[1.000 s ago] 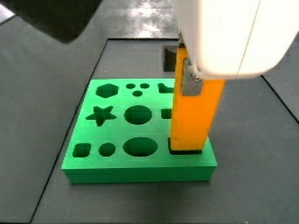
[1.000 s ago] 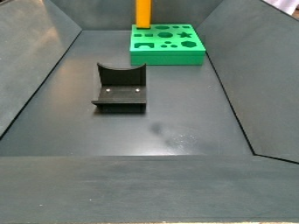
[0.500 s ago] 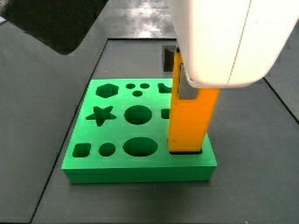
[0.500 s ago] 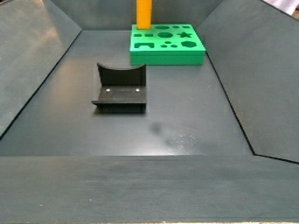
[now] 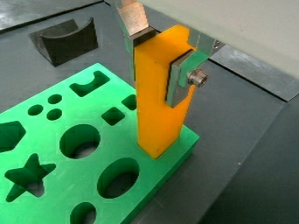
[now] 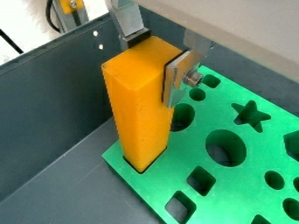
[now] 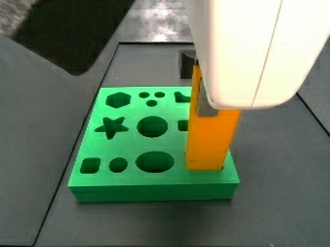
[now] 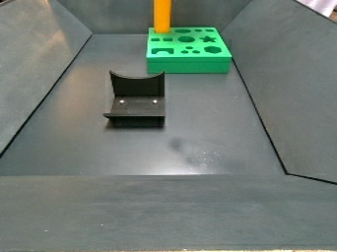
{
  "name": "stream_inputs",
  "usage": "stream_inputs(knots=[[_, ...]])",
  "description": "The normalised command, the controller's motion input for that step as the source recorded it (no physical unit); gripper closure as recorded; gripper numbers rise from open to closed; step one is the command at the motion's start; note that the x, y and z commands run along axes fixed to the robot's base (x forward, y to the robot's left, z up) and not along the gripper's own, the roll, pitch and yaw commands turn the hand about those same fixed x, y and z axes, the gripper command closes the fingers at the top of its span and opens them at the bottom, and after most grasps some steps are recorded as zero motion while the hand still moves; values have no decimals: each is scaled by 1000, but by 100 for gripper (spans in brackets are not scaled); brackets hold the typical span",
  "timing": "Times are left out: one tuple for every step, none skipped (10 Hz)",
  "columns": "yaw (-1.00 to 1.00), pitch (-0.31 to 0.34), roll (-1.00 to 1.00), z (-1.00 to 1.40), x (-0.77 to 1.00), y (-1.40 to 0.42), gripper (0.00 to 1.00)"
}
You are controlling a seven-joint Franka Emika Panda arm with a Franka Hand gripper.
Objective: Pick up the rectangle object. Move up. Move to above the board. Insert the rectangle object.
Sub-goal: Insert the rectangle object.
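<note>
The orange rectangle object (image 5: 158, 114) stands upright with its lower end in a corner hole of the green board (image 5: 114, 147). It shows the same way in the other wrist view (image 6: 138, 114) and in a side view (image 7: 213, 140). My gripper (image 5: 160, 66) is shut on its upper end, one silver finger (image 5: 181, 74) on each side, as the other wrist view (image 6: 152, 70) also shows. The gripper's white body (image 7: 245, 53) hides the block's top. In a side view the block (image 8: 162, 15) rises from the board (image 8: 188, 49) at the far end; the gripper is out of frame there.
The dark fixture (image 8: 134, 98) stands on the dark floor in front of the board; it also shows in a wrist view (image 5: 65, 39). Sloping grey walls (image 8: 53, 69) enclose the floor. The board lies close to one wall (image 6: 59, 96). A blurred dark arm part (image 7: 65, 34) crosses a side view.
The gripper has come lower over the board with the block still in it, so less of the block shows below the white body. The blurred arm part has grown larger.
</note>
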Motion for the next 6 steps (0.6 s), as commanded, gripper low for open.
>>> stream_inputs(knots=[[77,0,93,-274,49,0,100],[274,0,199,-400,149,0,100],[303,-31,167,-583,51,-26,100],[214,-67,96,-720,0,-94,100],[34,-59,6,-794,0,-186,100],[0,-59,0,-811,0,-146,100]])
